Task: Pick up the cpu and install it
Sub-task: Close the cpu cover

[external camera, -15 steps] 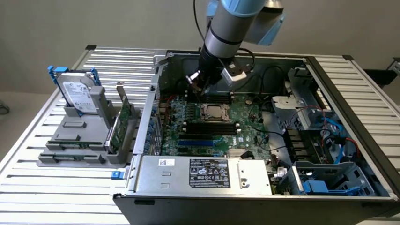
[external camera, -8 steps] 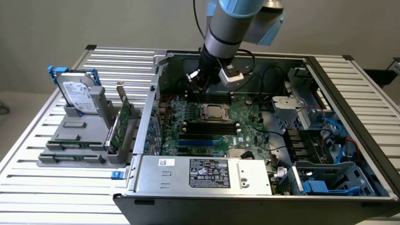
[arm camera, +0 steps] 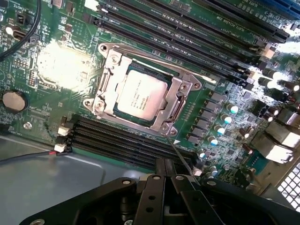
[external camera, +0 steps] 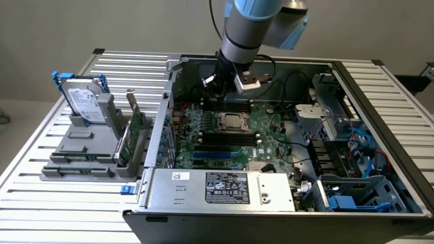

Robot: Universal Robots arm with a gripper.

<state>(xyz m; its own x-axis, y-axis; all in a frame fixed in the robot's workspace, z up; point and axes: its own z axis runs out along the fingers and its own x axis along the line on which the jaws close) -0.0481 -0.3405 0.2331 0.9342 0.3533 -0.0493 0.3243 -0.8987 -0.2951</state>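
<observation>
In the socket: the cpu (arm camera: 140, 96) lies flat, silver top up, with the metal socket frame (arm camera: 185, 89) folded around its edges. In the exterior view it sits mid-board (external camera: 233, 122).
Gripper: the gripper (arm camera: 165, 165) hangs just above and beside the socket, its fingers pressed together and holding nothing. The exterior view shows it (external camera: 214, 103) over the board's far side.
Lever: a thin wire lever (arm camera: 180, 157) runs from the frame's corner towards the fingertips. Whether it touches them I cannot tell.
Step in hand: by my reading the chip is picked and seated, and the work is at the latching end of the install.
What a move here calls for: a small, steady path close to the lever, with no sideways push on the frame.
Edges close by: dark memory slots (arm camera: 122, 140) run just beside the frame on the gripper's side, and more slots (arm camera: 187, 28) lie beyond it. A row of capacitors (arm camera: 225, 119) stands near one corner.
Open room: straight up is free. The grey case wall (arm camera: 56, 183) is close behind the fingers, and a black cable (arm camera: 28, 33) loops over the motherboard (arm camera: 47, 28) well apart.
</observation>
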